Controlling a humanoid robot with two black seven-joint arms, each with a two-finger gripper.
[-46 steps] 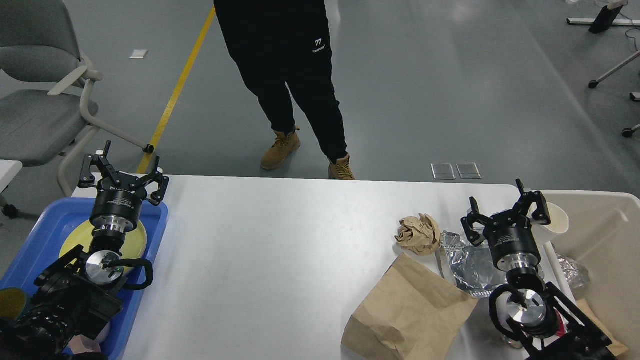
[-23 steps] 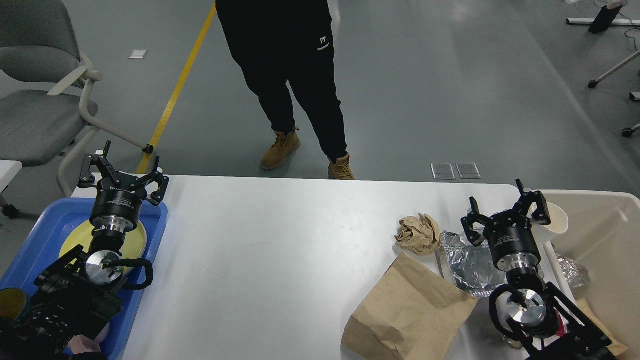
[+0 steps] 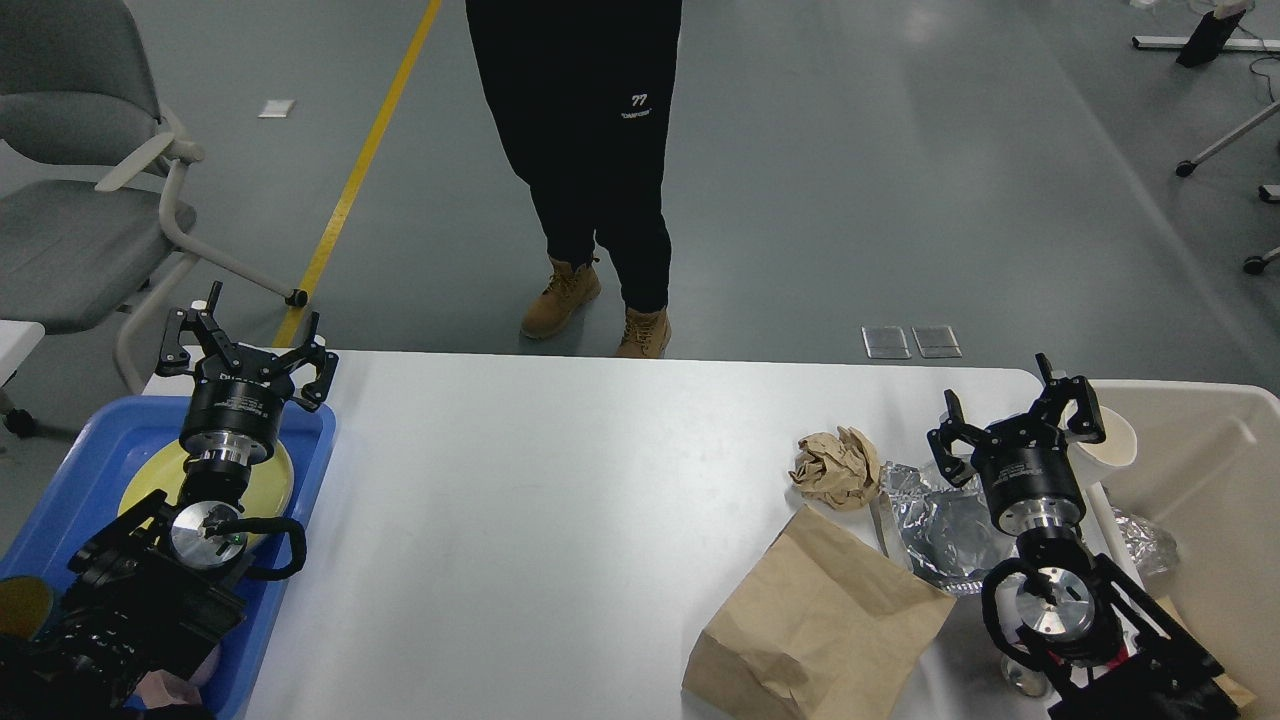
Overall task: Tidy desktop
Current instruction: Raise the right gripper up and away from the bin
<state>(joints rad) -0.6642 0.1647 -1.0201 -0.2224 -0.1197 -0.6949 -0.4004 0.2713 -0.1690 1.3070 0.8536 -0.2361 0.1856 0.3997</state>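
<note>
The desktop (image 3: 560, 520) is a wide white tabletop. At its right lie a crumpled brown paper ball (image 3: 838, 467), a sheet of crumpled foil (image 3: 940, 525) and a flat brown paper bag (image 3: 815, 620). My right gripper (image 3: 1020, 418) is open and empty, above the foil and beside a white paper cup (image 3: 1110, 442) at the bin's edge. My left gripper (image 3: 245, 345) is open and empty over the far end of the blue tray (image 3: 80, 470), above a yellow plate (image 3: 275, 485).
A beige plastic bin (image 3: 1210, 470) stands at the right with foil scraps inside. A person in black trousers and tan boots (image 3: 590, 295) stands just beyond the table's far edge. A grey chair (image 3: 80, 190) stands at the far left.
My right gripper has shifted slightly to the right, toward the bin. The person has stepped, bringing their feet together. My left arm has not moved.
</note>
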